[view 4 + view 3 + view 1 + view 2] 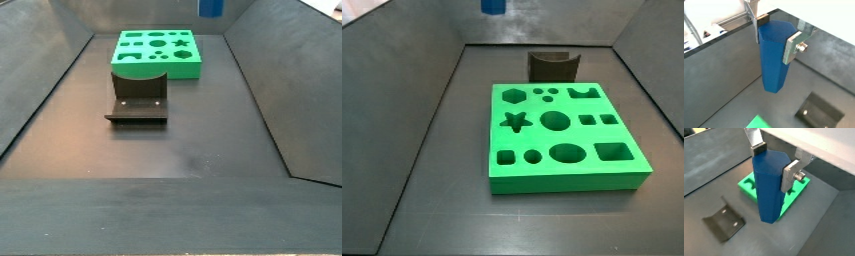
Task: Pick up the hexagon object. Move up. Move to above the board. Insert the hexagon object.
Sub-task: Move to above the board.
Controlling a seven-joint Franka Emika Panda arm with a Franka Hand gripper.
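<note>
My gripper (774, 39) is shut on the hexagon object (773, 62), a tall blue prism that hangs upright between the silver fingers (793, 48). It also shows in a wrist view (769, 193), with the gripper (775, 163) clamped near its upper end. The board (745, 187) is bright green and lies on the floor below and behind the rod; a corner of it shows in a wrist view (757, 122). In both side views only the rod's lower tip (493, 5) (211, 7) shows, high above the floor and off to the side of the board (536, 140) (154, 68). The gripper itself is out of both side views.
The fixture (552, 66) (138, 100), a dark bracket, stands on the floor just beyond one short end of the board; it also shows in both wrist views (821, 112) (724, 220). Dark sloping walls enclose the floor on all sides.
</note>
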